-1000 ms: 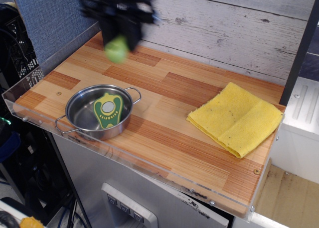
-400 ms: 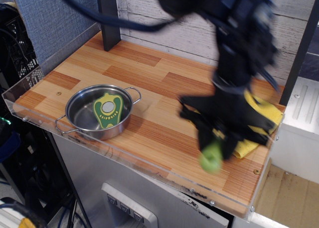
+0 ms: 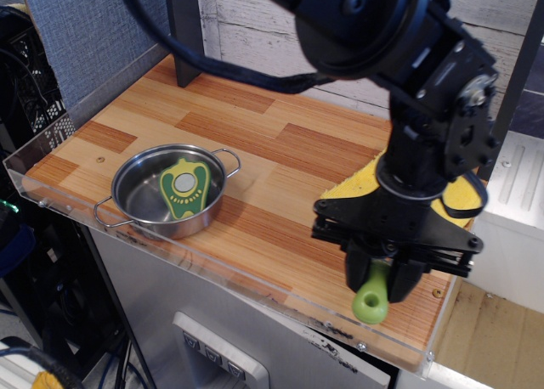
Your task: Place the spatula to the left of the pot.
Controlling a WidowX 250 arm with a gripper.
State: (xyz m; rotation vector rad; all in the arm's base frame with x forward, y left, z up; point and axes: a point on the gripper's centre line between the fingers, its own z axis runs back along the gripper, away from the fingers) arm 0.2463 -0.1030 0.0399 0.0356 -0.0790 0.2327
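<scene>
The gripper [image 3: 380, 279] hangs low over the table's [image 3: 280, 164] front right corner, its fingers pinching the spatula [image 3: 372, 297] so the green handle pokes out below (the blade is hidden between them). The pot [image 3: 167, 191] sits well apart at the front left with a green-yellow piece [image 3: 184, 188] inside. A yellow cloth [image 3: 361, 181] lies partly behind the arm.

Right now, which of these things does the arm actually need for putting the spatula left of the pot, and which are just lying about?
Needed for the job:
- spatula, its lime-green handle poking out below the gripper
- pot, at the table's left end

Just lying about:
- avocado-shaped piece, lying inside the pot
- yellow cloth, partly hidden behind the arm
</scene>
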